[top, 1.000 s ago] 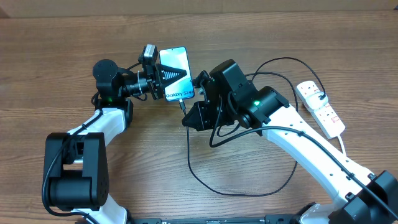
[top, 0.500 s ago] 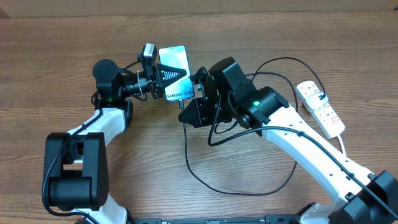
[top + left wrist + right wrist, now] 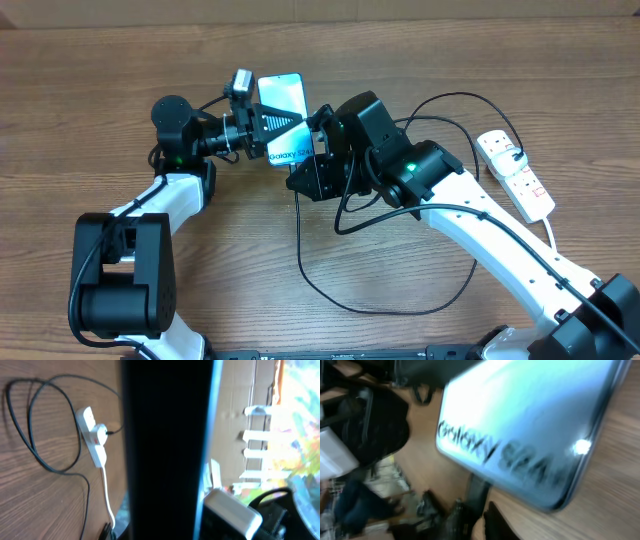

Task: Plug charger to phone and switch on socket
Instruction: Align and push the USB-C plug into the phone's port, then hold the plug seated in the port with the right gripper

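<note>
phone (image 3: 165,435): edge-on, broad dark vertical band from top to bottom; thin blue-teal glow down its right side.
table (image 3: 30,505): wood grain, left of the band.
socket (image 3: 93,440): white, lying on the table near the band; red switch (image 3: 93,436) showing; short black lead meeting its right side.
white cord (image 3: 106,495): from the socket's lower end to the bottom edge.
charger (image 3: 55,471): thin, black, loose loops left of the socket.
right side: blurred; cardboard (image 3: 235,405), white block (image 3: 230,512) low down.

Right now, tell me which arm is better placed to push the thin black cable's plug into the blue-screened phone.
Right. The right gripper sits at the blue-screened phone's lower end, with the thin black cable trailing from beneath it. The left gripper is holding the phone.
</note>
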{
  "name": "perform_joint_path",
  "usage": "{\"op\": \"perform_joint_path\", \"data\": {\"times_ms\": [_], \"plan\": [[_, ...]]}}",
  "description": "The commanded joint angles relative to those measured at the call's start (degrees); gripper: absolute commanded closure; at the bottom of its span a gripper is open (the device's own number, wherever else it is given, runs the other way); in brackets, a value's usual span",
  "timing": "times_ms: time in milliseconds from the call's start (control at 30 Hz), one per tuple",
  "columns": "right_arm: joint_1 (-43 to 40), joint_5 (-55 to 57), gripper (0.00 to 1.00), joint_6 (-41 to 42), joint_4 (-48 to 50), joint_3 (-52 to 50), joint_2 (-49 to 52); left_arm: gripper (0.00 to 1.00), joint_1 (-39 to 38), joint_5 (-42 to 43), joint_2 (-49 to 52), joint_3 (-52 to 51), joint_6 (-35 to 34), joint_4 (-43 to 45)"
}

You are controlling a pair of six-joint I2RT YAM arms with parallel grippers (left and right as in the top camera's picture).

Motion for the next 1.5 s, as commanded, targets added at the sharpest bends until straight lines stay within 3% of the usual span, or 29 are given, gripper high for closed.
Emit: {"op": "perform_joint_path", "data": {"times_ms": [0,100,233,367,633,867,1167,1367,1467], "plan": [[-0.35,2.40,0.76,-0.37,-0.81,0.57,-1.31,0.96,-0.81,2.67,0.02,0.66,4.83,0.55],[-0.35,2.43,0.58,-0.37,-2.45,1.20,-2.32,0.96,-0.81,1.88,0.02,0.66,6.62,0.52],[-0.33,2.49,0.50,-0.63,-7.69,3.72,-5.38,0.96,-0.81,1.81,0.02,0.66,8.59,0.50],[1.16,6.78,0.50,-0.37,-13.27,4.28,-10.08,0.96,-0.81,1.33,0.02,0.66,9.73,0.50],[16.31,41.29,0.50,7.52,-15.15,3.41,-8.15,0.96,-0.83,0.00,0.02,0.66,10.08,0.13],[18.12,50.58,0.51,12.04,-12.04,3.41,-1.86,0.96,-0.83,1.44,0.02,0.66,10.01,0.11],[18.14,50.40,0.81,12.07,-8.39,3.41,-0.70,0.96,-0.83,1.92,0.02,0.63,10.01,0.11],[18.14,49.29,0.88,12.09,-7.91,3.41,-0.70,0.96,-0.83,1.92,0.02,0.63,10.01,0.11],[18.14,48.43,0.96,12.07,-6.49,3.41,-0.70,0.96,-0.85,2.01,0.02,0.63,10.01,0.11]]}}
